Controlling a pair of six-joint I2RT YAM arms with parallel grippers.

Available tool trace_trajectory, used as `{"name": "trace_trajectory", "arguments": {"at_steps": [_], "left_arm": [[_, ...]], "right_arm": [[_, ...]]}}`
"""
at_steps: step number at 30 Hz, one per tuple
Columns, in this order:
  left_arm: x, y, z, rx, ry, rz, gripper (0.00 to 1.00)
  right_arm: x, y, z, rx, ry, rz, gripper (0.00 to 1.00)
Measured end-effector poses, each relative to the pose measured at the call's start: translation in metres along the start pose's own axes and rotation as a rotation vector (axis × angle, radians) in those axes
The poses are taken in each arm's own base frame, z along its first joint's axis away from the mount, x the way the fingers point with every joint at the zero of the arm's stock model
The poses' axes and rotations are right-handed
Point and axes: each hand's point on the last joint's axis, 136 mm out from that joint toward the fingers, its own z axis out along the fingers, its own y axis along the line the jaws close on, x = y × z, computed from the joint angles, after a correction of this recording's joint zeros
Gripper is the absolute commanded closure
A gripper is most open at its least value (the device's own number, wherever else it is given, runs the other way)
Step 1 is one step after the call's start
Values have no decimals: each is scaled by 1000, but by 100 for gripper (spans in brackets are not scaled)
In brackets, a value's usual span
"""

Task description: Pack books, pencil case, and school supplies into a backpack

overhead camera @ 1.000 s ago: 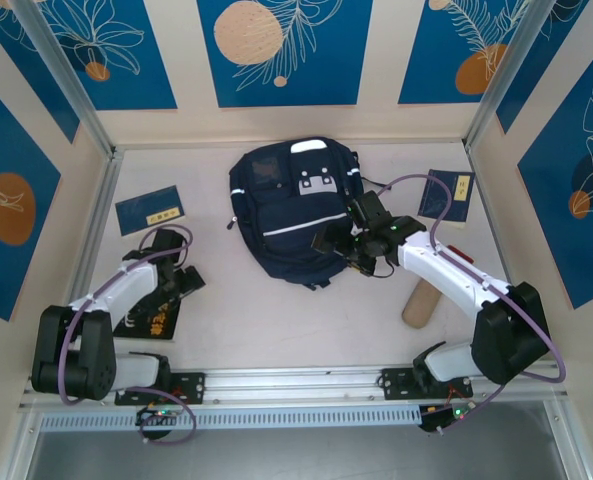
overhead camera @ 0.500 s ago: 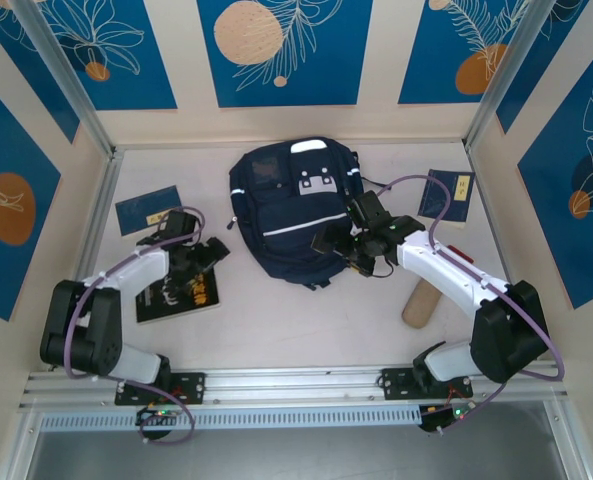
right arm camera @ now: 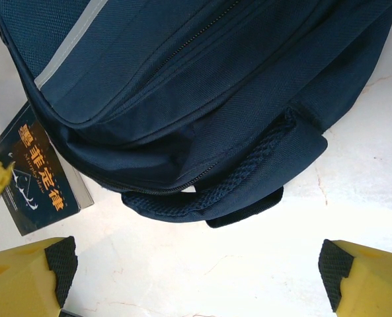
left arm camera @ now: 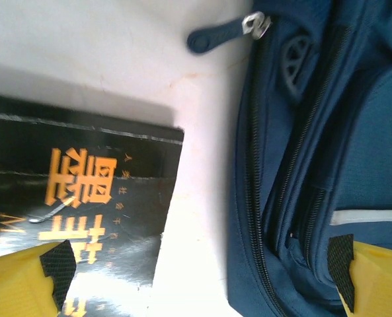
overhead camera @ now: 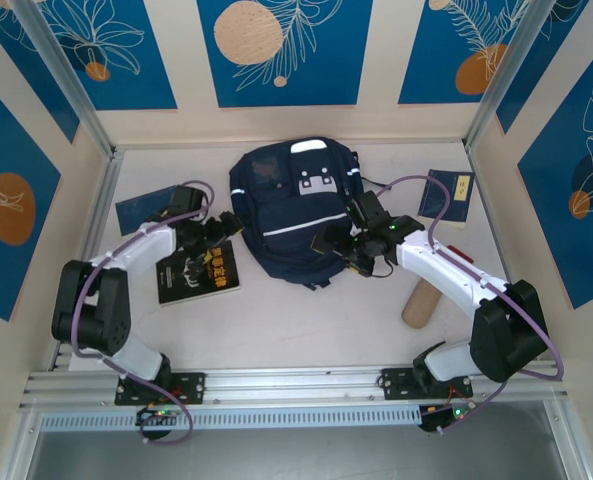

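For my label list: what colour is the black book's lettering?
Orange-gold on the flat black book, left wrist view.

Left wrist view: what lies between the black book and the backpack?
In the left wrist view, a bare strip of pale table separates the black book from the backpack; only the backpack's zipper pull juts onto it.

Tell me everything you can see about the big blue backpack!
The backpack is dark navy woven fabric with thin pale stripes, a light grey patch with buckles, and a padded handle. The zips that show look shut; one has a blue pull tab. It lies flat, front up, mid-table. A black book lies beside it on the left arm's side, a strip of table between them.
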Motion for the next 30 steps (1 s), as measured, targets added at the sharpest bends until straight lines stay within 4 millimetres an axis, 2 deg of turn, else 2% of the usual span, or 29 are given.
{"name": "trace_trajectory", "arguments": {"at_steps": [3,7,11,15,20,30], "left_arm": [[-11,12,-23,-45,-54,35,0],[-27,47,-45,-137,-119,24,0],[-23,96,-46,-251,-107,-8,0],[-7,126,-37,-325,-45,-17,0],[5,141,-22,-366,19,-5,1],[13,137,-22,-331,-17,27,0]], "right_arm": [[3,1,3,0,9,-6,4],[7,6,11,6,34,-15,4],[9,14,16,-4,48,-31,4],[11,20,16,-14,52,-43,4],[11,24,15,-20,52,-50,4],[9,28,12,-25,46,-53,4]]}}
